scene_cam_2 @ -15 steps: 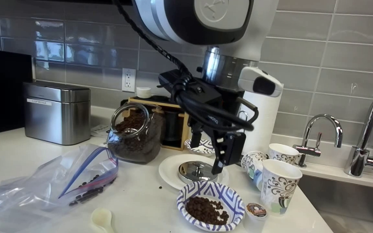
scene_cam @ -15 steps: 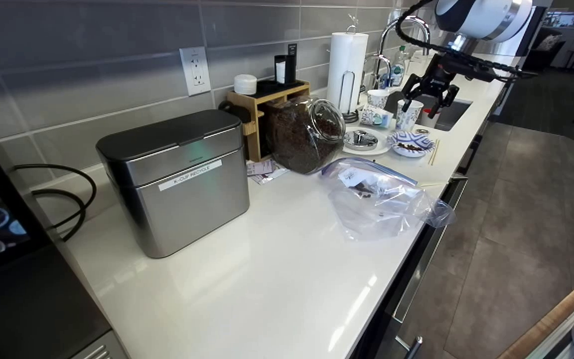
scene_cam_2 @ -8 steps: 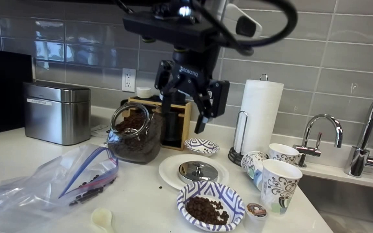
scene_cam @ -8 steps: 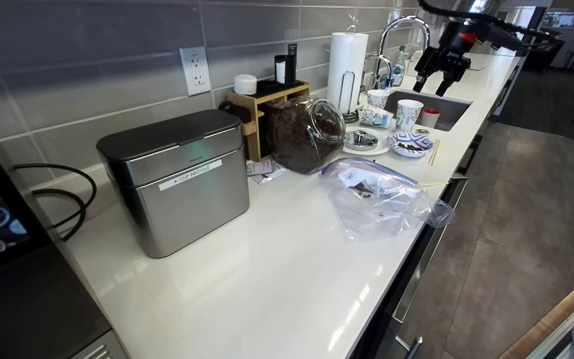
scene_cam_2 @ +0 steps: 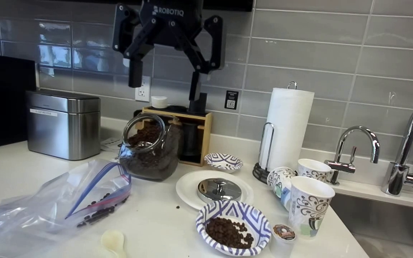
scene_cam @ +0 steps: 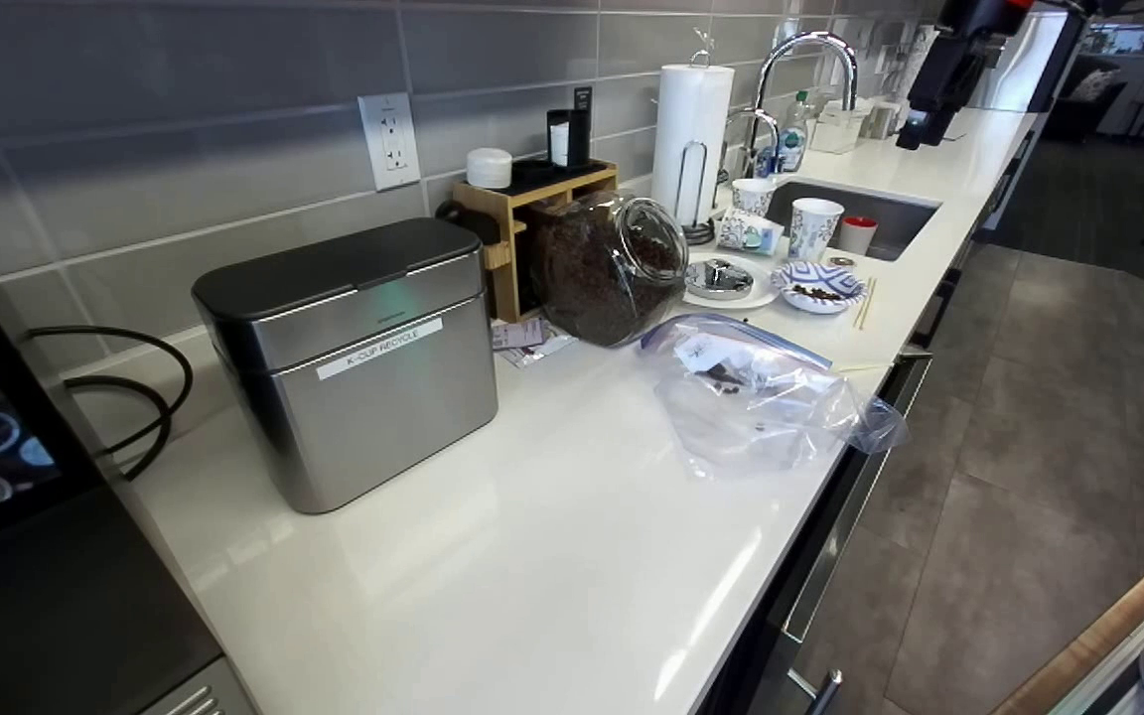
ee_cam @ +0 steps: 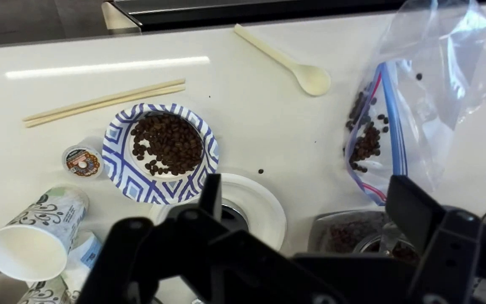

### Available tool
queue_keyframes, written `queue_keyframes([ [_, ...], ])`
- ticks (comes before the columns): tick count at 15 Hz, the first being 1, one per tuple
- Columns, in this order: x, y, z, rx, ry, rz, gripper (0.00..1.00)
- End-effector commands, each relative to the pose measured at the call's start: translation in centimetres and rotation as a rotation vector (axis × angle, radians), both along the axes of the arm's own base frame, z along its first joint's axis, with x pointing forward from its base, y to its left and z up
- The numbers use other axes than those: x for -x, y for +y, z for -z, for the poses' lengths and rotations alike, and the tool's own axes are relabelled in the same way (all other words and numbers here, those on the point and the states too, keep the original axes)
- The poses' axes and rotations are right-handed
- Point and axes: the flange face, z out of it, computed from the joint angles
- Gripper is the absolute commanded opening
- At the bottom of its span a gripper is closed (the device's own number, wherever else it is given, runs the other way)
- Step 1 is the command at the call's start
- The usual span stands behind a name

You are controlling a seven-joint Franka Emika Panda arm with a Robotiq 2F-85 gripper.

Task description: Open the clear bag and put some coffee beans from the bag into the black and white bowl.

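The clear zip bag (scene_cam_2: 31,211) lies on the counter with its blue-edged mouth gaping; it also shows in an exterior view (scene_cam: 781,437) and the wrist view (ee_cam: 433,101). Dark coffee beans (ee_cam: 367,145) lie just inside its mouth. The patterned bowl, blue-purple and white (scene_cam_2: 247,211), holds a pile of beans (ee_cam: 175,141). A second patterned bowl (scene_cam_2: 215,157) stands farther back with a few dark specks in it. My gripper (scene_cam_2: 165,81) is open and empty, high above the counter; its spread fingers show in the wrist view (ee_cam: 306,194) and edge-on in an exterior view (scene_cam: 915,134).
A pale spoon (ee_cam: 312,79) and chopsticks (ee_cam: 103,101) lie near the front edge. A bean-filled glass jar (scene_cam_2: 149,161) leans behind the bag. A white plate (scene_cam_2: 185,188) with a metal lid, paper cups (scene_cam_2: 310,204), a pod (scene_cam_2: 283,233) and paper towels (scene_cam_2: 289,129) stand around the bowl.
My gripper has risen away from the lid and bowls and turned, moving left in an exterior view. Its fingers look more widely spread. The bag, bowls and beans have not moved.
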Motion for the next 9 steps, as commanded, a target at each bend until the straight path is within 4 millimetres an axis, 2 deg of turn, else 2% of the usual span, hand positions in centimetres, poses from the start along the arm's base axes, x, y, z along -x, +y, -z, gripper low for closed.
queue_keyframes([
  [1,2.7,0.9,-0.8,0.07,-0.013,-0.1,1.0],
  [6,3.7,1.2,-1.3,0.124,-0.037,-0.106,1.0],
  [7,2.6,1.0,-1.7,0.096,-0.028,-0.098,1.0],
  [9,2.7,1.0,-1.7,0.096,-0.03,-0.098,1.0],
])
